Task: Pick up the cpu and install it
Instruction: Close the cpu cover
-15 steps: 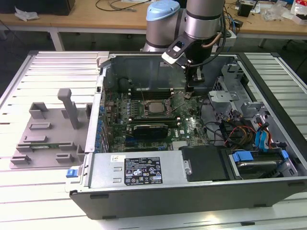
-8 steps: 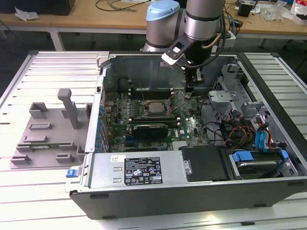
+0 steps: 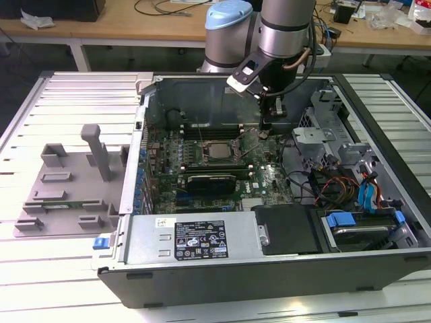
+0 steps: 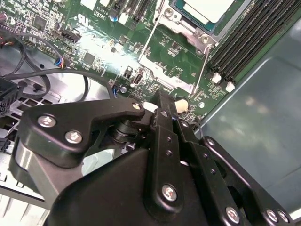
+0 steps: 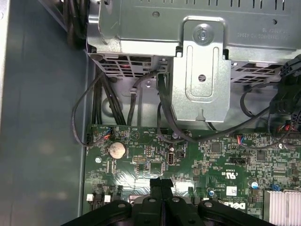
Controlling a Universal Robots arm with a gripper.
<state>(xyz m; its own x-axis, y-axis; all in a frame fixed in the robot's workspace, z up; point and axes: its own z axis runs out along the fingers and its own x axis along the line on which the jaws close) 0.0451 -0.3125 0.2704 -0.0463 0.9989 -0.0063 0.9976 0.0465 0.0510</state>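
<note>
Slatted table (image 3: 60, 101), open computer case (image 3: 269, 282) at centre | cpu (image 3: 217, 149) seated in socket (image 4: 179, 22) | my gripper (image 3: 268, 125) near it over motherboard (image 3: 264, 179), fingers (image 5: 156, 188) pressed together, holding nothing

The arm (image 3: 287, 30) is built of thick silver-grey cylinders with a darker band, and one joint carries a pale blue round cap (image 3: 227, 16). A white-and-black box (image 3: 244, 73) is fixed at the wrist, with a copper-coloured cable (image 3: 296, 65) and a black cable (image 3: 312, 62) looping beside it. The gripper (image 5: 161, 183) is matt black, made of flat linkage bars (image 4: 162, 155) with rounded ends, pinned by silver socket-head screws (image 4: 73, 137).
</note>
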